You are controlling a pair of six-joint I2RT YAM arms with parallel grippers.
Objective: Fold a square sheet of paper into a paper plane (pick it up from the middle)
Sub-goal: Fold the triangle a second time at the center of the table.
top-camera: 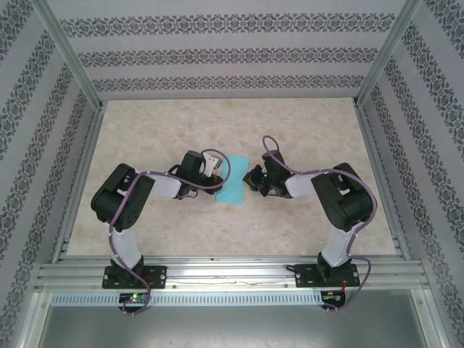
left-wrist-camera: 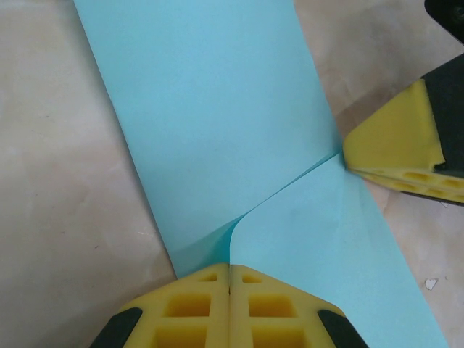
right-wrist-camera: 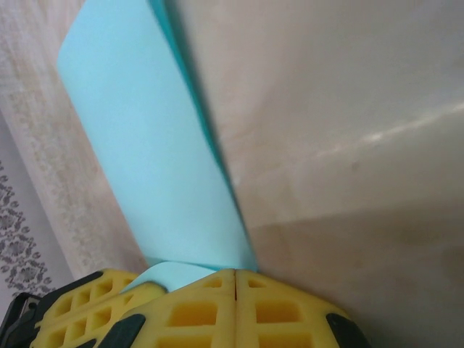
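Grips the square sheet of paper by opposite edges in clamped-shut left hand and right hand, dead ahead of both, equally near each, long axis front to back between them over the tabletop.

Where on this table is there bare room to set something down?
The far half of the table, up to the back wall, is bare. So is the near strip between the front rail and the square sheet of paper. The middle is crowded: left gripper and right gripper both pinch the paper there.
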